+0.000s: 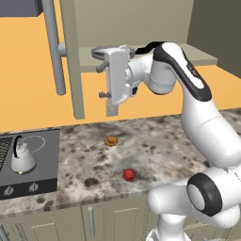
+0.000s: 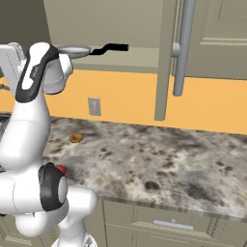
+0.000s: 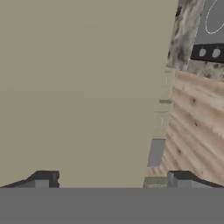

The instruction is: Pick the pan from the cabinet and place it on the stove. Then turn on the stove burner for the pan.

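The pan rests on the bottom shelf of the open cabinet, its long black handle pointing right. From the right base view the pan sits at the shelf's front edge inside the cabinet. My gripper hangs just in front of and slightly below the pan, turned sideways with its fingers pointing left toward the open door's edge. It is open and holds nothing. In the hand view the gripper faces the door's flat beige panel close up. The stove lies at the lower left.
A small silver kettle stands on the stove, with two knobs in front. The open door and its bar handle hang left of my hand. An orange-brown round item and a red one lie on the counter.
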Robot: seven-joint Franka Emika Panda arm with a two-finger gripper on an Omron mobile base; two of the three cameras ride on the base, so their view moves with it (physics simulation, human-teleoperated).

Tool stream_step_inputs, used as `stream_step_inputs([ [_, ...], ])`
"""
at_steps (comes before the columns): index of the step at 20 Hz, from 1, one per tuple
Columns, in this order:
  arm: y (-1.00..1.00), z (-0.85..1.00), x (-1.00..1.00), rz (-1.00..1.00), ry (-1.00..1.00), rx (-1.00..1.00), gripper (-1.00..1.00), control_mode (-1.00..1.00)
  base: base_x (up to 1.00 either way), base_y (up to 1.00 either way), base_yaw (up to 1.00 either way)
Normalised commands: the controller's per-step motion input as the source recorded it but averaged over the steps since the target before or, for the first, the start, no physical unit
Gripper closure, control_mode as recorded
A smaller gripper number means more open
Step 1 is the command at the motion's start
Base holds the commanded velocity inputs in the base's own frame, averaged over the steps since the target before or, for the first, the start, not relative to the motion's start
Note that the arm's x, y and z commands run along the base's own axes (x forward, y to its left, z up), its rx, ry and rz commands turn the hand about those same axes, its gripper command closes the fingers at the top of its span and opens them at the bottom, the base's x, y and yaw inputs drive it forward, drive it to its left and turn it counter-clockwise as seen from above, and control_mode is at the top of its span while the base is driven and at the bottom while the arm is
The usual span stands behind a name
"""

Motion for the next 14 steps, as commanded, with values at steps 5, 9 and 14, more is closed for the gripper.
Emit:
stream_step_inputs([
  [5, -0.27, 0.07, -0.07, 0.00, -0.29, -0.01, -1.00, -1.00, 0.00, 0.00, 0.00],
  [9, -0.31, 0.02, -0.25, 0.00, -0.39, -0.02, -1.00, -1.00, 0.00, 0.00, 0.00],
  [14, -0.23, 0.00, -0.54, -0.02, -0.48, -0.02, -1.00, -1.00, 0.00, 0.00, 0.00],
])
